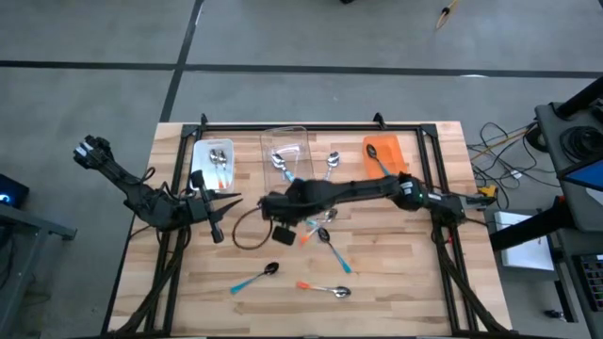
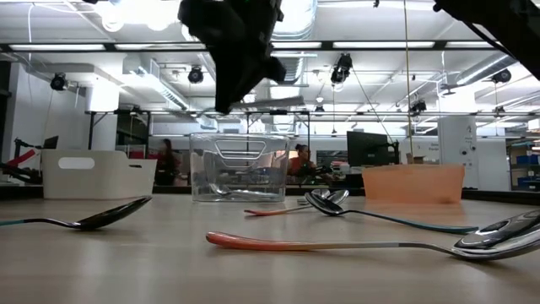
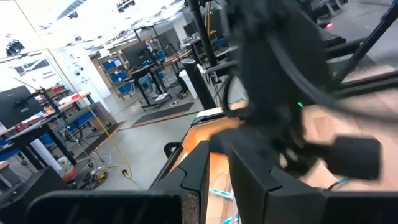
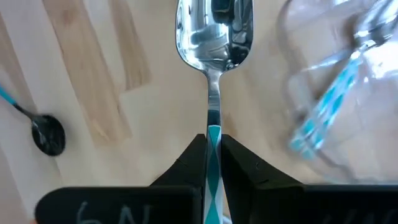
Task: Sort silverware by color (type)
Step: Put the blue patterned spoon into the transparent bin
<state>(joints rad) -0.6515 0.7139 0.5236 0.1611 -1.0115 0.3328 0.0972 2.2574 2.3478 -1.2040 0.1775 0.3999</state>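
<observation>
Right gripper (image 4: 213, 155) clamped on teal-handled spoon (image 4: 214, 37) above table (image 4: 93, 81), near clear bin (image 4: 348, 93); left gripper (image 1: 215, 212) together, empty.

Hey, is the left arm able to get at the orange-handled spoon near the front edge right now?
Probably yes: the orange-handled spoon lies alone on bare wood, nothing over it. The left tool waits to the left, empty; the right tool holds a teal-handled spoon farther back.

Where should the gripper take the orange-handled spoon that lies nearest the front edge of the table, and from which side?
Probably at the middle of its thin handle, coming straight down from above. The spoon lies flat on the table, apart from the others, so fingers can close across the handle with room on both sides. The rounded bowl would likely slip.
</observation>
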